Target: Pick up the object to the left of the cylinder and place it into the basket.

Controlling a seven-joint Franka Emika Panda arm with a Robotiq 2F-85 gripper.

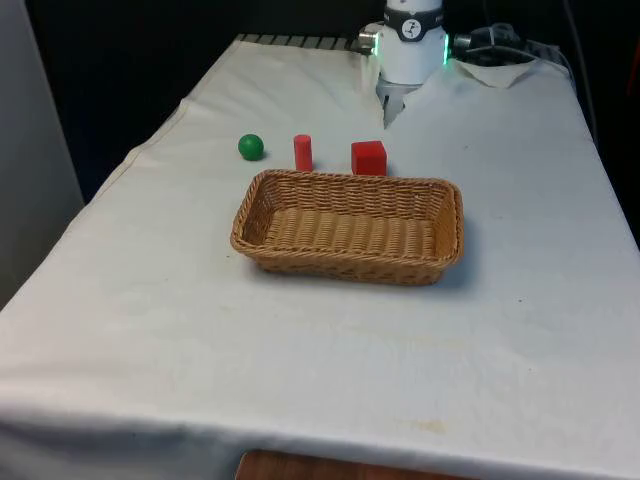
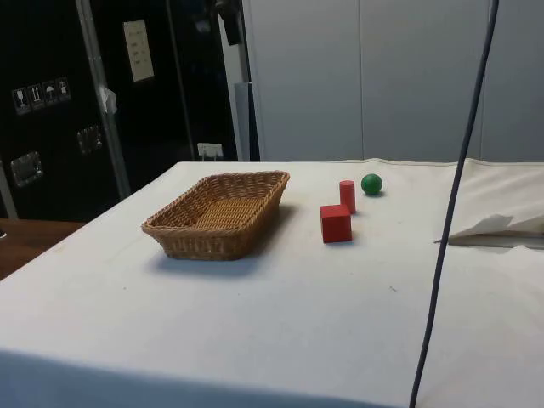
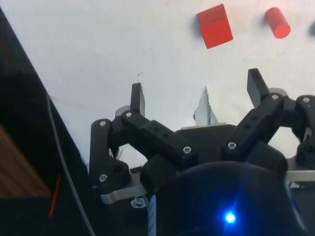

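Green ball (image 1: 251,147) left of the red cylinder (image 1: 303,152), well apart from the wide-open, empty fingers (image 3: 138,98).

Open cloth (image 1: 150,300) around ball (image 1: 250,147), cylinder (image 1: 303,152) beside.

On the cloth-covered worktop (image 1: 520,330): one wicker basket (image 1: 349,227); one green ball (image 1: 251,147); one red cylinder (image 1: 303,152); one red cube (image 1: 368,158); four things in all, three of them small.
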